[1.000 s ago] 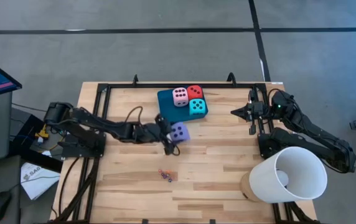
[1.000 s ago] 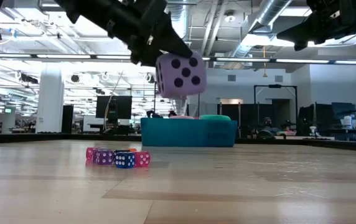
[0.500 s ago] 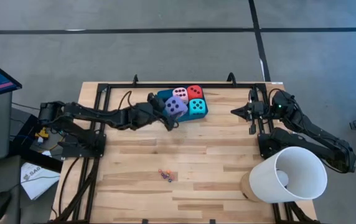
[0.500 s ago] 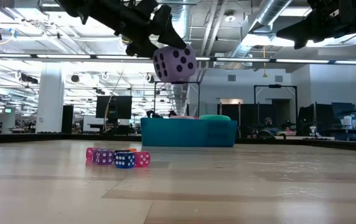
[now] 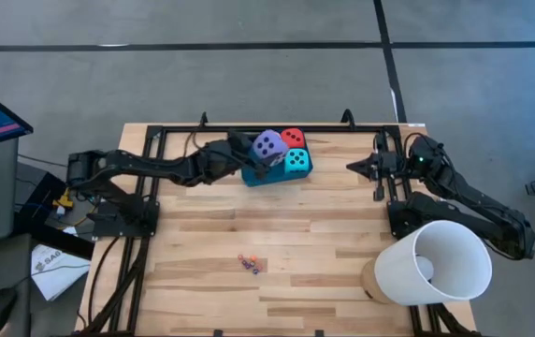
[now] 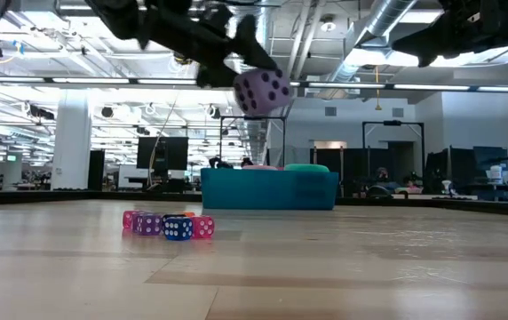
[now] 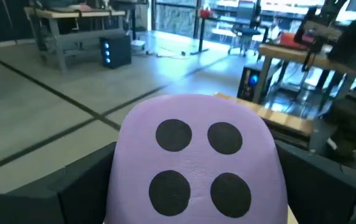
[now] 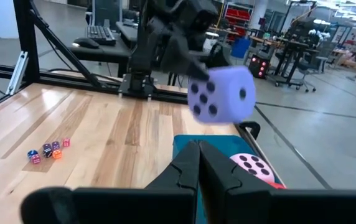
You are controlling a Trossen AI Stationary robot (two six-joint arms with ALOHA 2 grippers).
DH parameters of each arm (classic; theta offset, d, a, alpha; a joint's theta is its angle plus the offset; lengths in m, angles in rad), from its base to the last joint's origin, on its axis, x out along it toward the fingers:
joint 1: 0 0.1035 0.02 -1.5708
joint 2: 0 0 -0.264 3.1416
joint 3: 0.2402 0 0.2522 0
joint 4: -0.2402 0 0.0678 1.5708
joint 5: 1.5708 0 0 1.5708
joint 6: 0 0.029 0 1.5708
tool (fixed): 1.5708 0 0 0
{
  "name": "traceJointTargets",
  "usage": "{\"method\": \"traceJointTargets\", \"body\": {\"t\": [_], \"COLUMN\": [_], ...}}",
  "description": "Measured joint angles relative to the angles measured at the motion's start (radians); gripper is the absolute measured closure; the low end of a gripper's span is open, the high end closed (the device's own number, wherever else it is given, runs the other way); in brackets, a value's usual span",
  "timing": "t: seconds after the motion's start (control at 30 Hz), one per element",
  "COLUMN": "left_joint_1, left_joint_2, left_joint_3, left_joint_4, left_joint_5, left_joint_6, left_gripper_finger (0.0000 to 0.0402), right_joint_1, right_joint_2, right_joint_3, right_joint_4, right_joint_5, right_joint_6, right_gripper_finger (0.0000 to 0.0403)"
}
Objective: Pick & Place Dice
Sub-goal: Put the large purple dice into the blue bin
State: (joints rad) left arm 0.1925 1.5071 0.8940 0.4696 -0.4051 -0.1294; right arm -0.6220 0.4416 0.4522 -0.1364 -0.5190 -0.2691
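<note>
Tray (image 5: 249, 175) mostly covered | purple die (image 5: 267, 145) hides pink die

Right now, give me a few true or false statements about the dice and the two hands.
1. The left hand holds the purple die in the air. True.
2. The purple die rests on the wooden table. False: it hangs above the teal tray.
3. The red die and turquoise die sit on the tray. True.
4. The right hand grips a die. False: it is shut on nothing, off to the side.
5. Tiny dice lie on the table. True.
</note>
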Motion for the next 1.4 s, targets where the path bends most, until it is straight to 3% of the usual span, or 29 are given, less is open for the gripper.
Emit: {"method": "traceJointTargets", "body": {"t": [0.2, 0.4, 0.73, 0.9, 1.13, 1.4], "left_joint_1": [0.006, 0.068, 0.16, 0.164, 0.186, 0.188], "left_joint_2": [0.155, 0.216, 0.273, 0.344, 0.401, 0.424], "left_joint_3": [0.136, 0.246, 0.261, 0.331, 0.461, 0.469], "left_joint_4": [0.001, -0.092, -0.092, -0.099, -0.322, -0.337], "left_joint_5": [0.018, 0.019, 0.108, 0.116, 0.116, 0.117], "left_joint_6": [0.096, 0.076, -0.032, -0.028, -0.033, -0.075], "left_gripper_finger": [0.0021, 0.0021, 0.0021, 0.0021, 0.0021, 0.0021], "right_joint_1": [0.0, -0.003, -0.003, -0.004, -0.02, -0.035], "right_joint_2": [0.032, 0.051, 0.051, 0.051, 0.051, 0.051], "right_joint_3": [0.0, 0.0, 0.0, 0.0, 0.0, 0.0], "right_joint_4": [0.017, 0.017, 0.018, 0.021, 0.029, 0.029], "right_joint_5": [0.0, 0.0, 0.004, 0.004, 0.004, 0.004], "right_joint_6": [-0.003, -0.004, -0.055, -0.056, -0.056, -0.056], "right_gripper_finger": [0.0403, 0.0403, 0.0403, 0.0403, 0.0403, 0.0403]}}
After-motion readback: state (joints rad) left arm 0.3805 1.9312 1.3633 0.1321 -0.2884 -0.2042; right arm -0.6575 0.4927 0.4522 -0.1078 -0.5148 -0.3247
